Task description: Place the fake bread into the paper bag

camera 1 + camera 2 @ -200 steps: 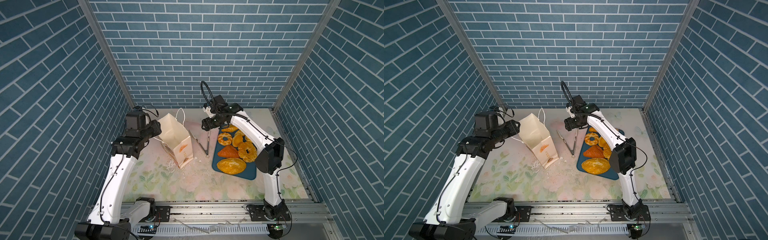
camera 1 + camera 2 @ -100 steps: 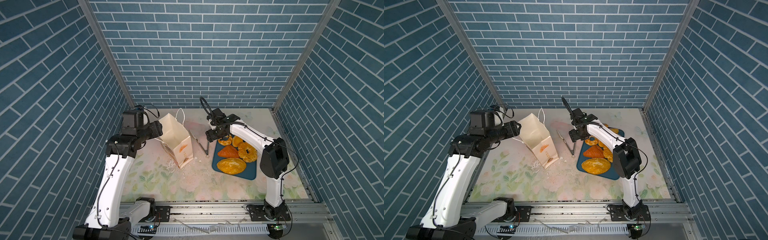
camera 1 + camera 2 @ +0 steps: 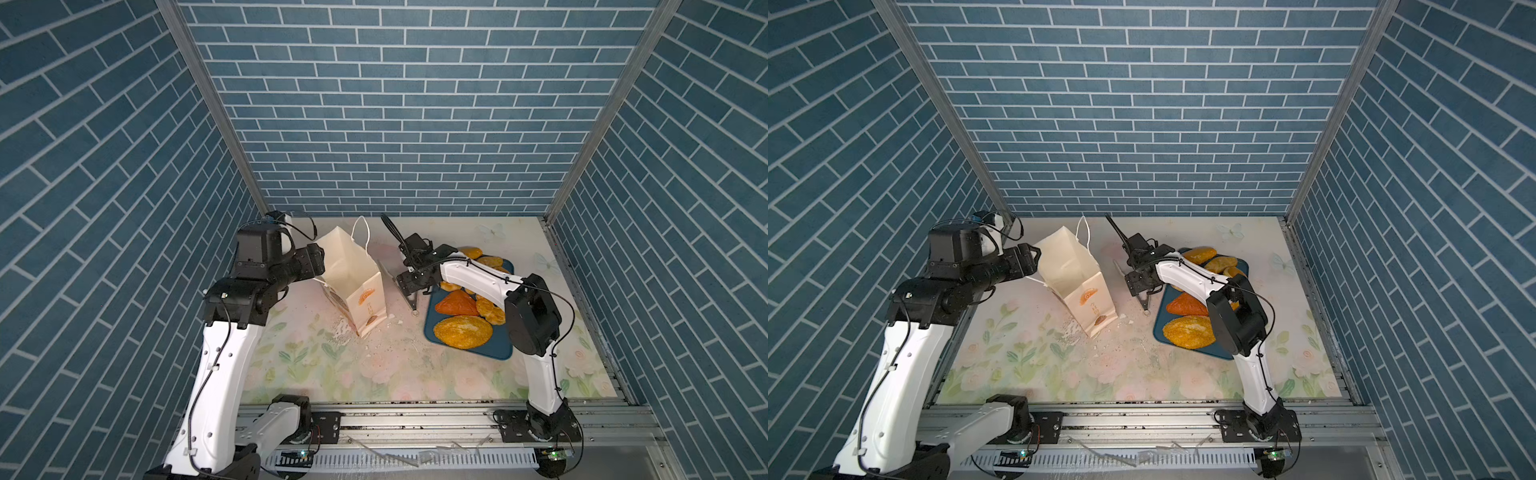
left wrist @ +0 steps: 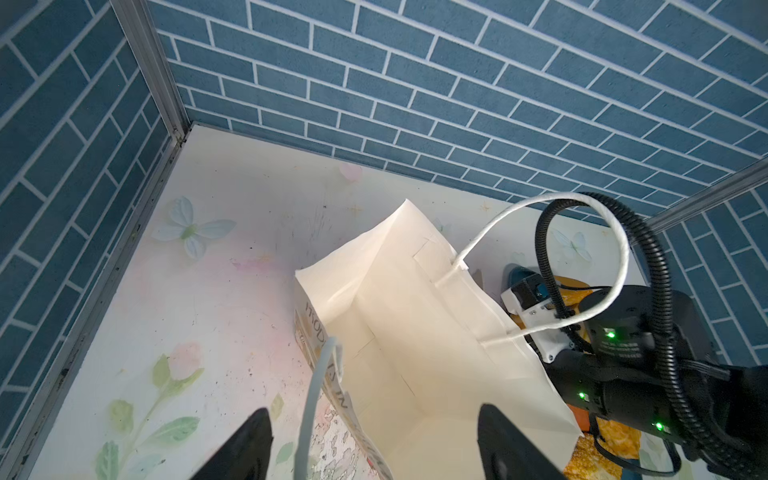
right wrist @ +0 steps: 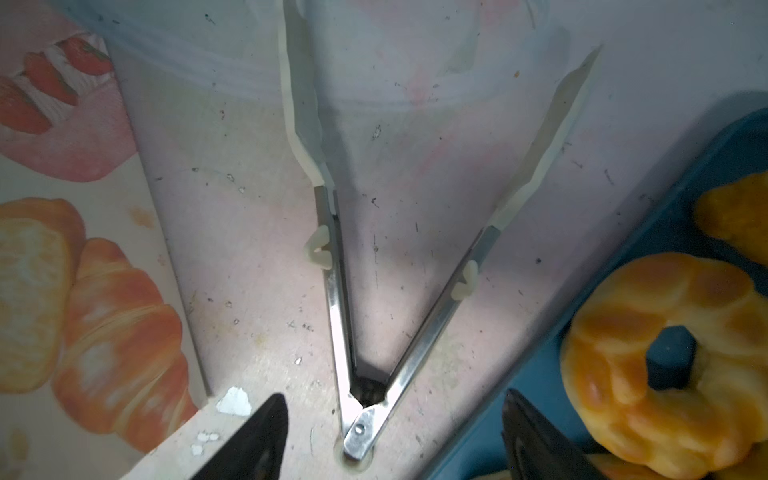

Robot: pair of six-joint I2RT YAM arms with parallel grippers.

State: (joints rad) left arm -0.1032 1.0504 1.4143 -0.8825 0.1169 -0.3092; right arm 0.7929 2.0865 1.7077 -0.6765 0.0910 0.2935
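The right arm has come down in the last second. It was up over the far end of the tray [image 3: 494,353]; now the right hand [image 5: 392,419] hangs low over the tongs [image 5: 340,291], which lie spread in a V on the bench [image 3: 374,374] between the paper bag [image 3: 353,274] and the tray. Its fingers stand wide on either side of the tongs' hinge, released, gripping nothing.

On the other side, the left hand [image 3: 316,262] has let its fingers spread at the bag's near rim. From its wrist view they are well apart, with the near cord handle [image 4: 316,395] running up between them, so it is released too and not pinching the paper. The bag stands on its own, leaning a little, with its mouth open. What I can see of the inside is bare.

The fake bread [image 3: 461,330] lies on the tray to the right of the tongs, none of it lifted.

I take this to mean the bag is now set and the right arm is going for the tongs as its tool. The loading itself has not started. The next grip needs both tong arms between the fingers, well forward of the hinge.
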